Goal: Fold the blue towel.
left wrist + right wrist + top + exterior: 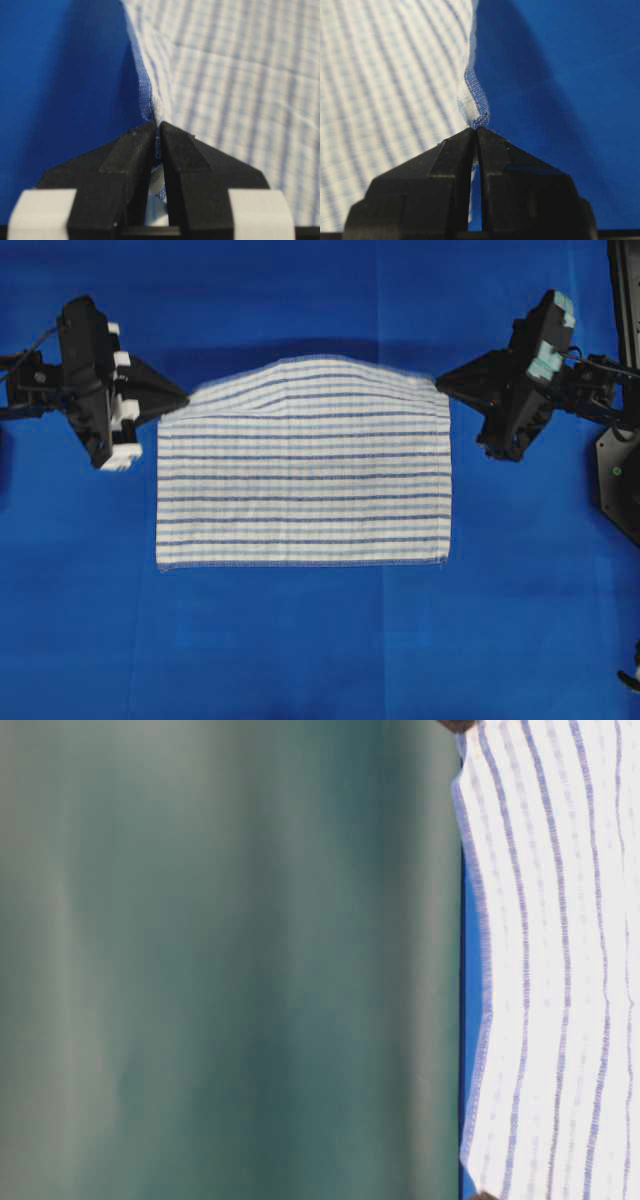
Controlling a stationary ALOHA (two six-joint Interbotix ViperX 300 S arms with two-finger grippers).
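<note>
While the blue-striped white towel lies at the middle of the blue surface with its 12 o'clock edge lifted and bowed, the left gripper pinches its 10 o'clock corner and the right gripper pinches its 2 o'clock corner, each with jaws pressed together on the hem. To fold well, I judge both should carry the edge level toward 6 o'clock together, keeping it taut and landing corner on corner.
</note>
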